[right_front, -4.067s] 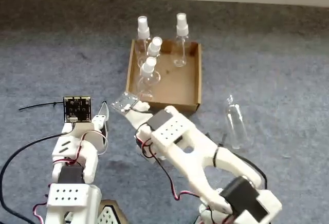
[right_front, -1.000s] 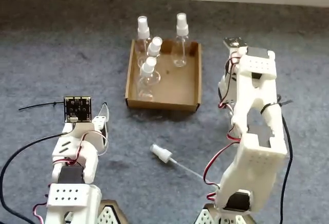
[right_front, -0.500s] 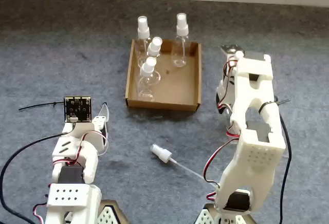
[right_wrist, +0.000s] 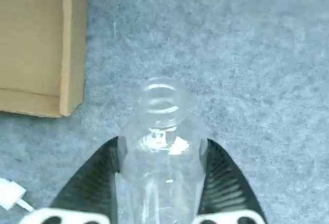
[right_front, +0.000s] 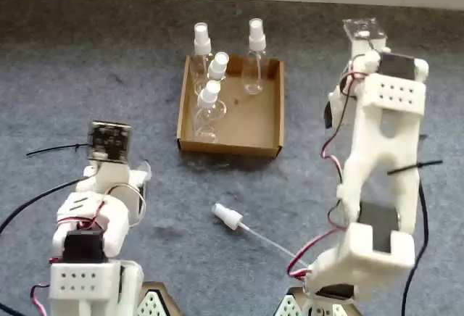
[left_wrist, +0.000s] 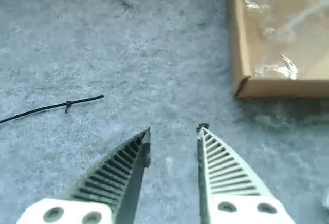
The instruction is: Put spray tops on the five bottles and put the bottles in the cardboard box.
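My right gripper (right_wrist: 162, 144) is shut on a clear bottle (right_wrist: 161, 112) that has no top, its open neck pointing away from the wrist, above the grey carpet. A loose white spray top (right_front: 228, 217) with a long thin tube lies on the carpet in front of the cardboard box (right_front: 275, 113); its tip also shows as a spray top (right_wrist: 7, 195) in the right wrist view. Several bottles with spray tops (right_front: 210, 97) stand in the box's far and left parts. My left gripper (left_wrist: 174, 131) is open and empty, low over the carpet left of the box's front corner (left_wrist: 239, 54).
The right arm (right_front: 380, 149) stands tall to the right of the box. A black cable (left_wrist: 51, 107) lies on the carpet left of the left arm (right_front: 94, 214). A box corner (right_wrist: 72, 49) sits close to the held bottle.
The right arm has left the spray top on the carpet, taken the bottle from the right and risen with it. The left arm's wrist has lifted slightly.
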Action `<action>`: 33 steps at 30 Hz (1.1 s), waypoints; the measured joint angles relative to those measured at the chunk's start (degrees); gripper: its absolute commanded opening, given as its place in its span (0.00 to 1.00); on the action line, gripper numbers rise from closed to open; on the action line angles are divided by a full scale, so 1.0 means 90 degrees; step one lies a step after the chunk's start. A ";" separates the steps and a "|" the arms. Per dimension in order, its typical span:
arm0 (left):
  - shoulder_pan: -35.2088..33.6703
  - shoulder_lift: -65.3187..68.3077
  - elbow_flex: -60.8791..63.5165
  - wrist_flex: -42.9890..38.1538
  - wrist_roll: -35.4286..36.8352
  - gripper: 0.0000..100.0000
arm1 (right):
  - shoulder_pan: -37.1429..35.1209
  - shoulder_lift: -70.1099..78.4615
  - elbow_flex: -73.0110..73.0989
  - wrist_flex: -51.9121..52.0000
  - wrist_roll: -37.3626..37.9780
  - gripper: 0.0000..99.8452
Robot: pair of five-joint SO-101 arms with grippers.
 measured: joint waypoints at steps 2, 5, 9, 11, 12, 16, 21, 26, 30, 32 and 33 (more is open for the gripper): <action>0.0449 0.0000 -0.0635 0.0830 -0.0274 0.15 | -0.0039 -0.0635 0.0596 -0.0264 0.0000 0.00; 0.0889 0.0313 -0.1368 0.1377 -0.0498 0.15 | -0.0117 -0.1573 0.1924 -0.0967 0.0000 0.00; 0.1309 0.1758 -0.2325 0.1905 -0.0596 0.15 | -0.0313 -0.2647 0.3849 -0.1748 0.0010 0.00; 0.1563 0.2637 -0.2774 0.2100 -0.0635 0.15 | -0.0469 -0.3077 0.4650 -0.1905 0.0195 0.00; 0.1739 0.3057 -0.2960 0.2178 -0.0742 0.15 | -0.0498 -0.3253 0.4982 -0.1934 0.0283 0.00; 0.2520 0.4054 -0.3419 0.2344 -0.1524 0.15 | -0.0498 -0.3692 0.5656 -0.2042 0.0586 0.00; 0.3204 0.4474 -0.3477 0.2354 -0.1641 0.15 | -0.0508 -0.3858 0.5773 -0.2217 0.0791 0.00; 0.3516 0.4923 -0.3477 0.2354 -0.1641 0.15 | -0.0498 -0.3878 0.6164 -0.2598 0.0811 0.00; 0.3516 0.5392 -0.3536 0.2354 -0.1143 0.15 | -0.0508 -0.3878 0.6545 -0.2950 0.0811 0.00; 0.3516 0.5665 -0.3712 0.2354 -0.0840 0.15 | -0.0508 -0.3878 0.6799 -0.3126 0.0811 0.00; 0.3516 0.5812 -0.3819 0.2354 -0.0684 0.15 | -0.0508 -0.3878 0.6916 -0.3194 0.0811 0.00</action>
